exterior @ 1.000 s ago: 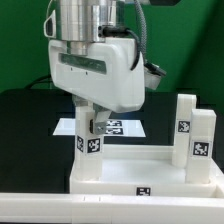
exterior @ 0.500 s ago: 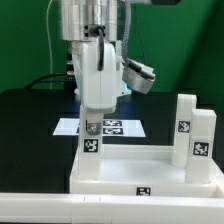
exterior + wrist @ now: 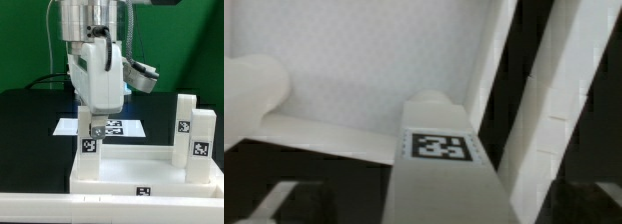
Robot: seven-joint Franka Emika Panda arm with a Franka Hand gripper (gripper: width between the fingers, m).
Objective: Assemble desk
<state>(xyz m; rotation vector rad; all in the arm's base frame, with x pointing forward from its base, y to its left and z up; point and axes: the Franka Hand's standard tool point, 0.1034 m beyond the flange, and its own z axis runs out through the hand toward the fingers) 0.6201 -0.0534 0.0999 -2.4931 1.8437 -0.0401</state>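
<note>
The white tray-like tabletop (image 3: pixel 150 186) lies upside down near the front. Two white legs (image 3: pixel 186 124) (image 3: pixel 203 142) stand upright at its corners on the exterior view's right. My gripper (image 3: pixel 91 128) is open around a third white leg (image 3: pixel 91 144), which stands upright at the near corner on the exterior view's left. In the wrist view the third leg (image 3: pixel 446 175) with its tag runs between my dark fingers (image 3: pixel 571 205), over the tabletop's inner face (image 3: pixel 367 50). The leg's lower end is hidden behind the rim.
The marker board (image 3: pixel 125 127) lies flat on the black table behind the tabletop. A white ledge (image 3: pixel 40 208) runs along the front edge. A green backdrop stands behind.
My hand has turned about its upright axis; its broad side faced the camera a second ago, its narrow side now. The third leg stays at the same corner.
</note>
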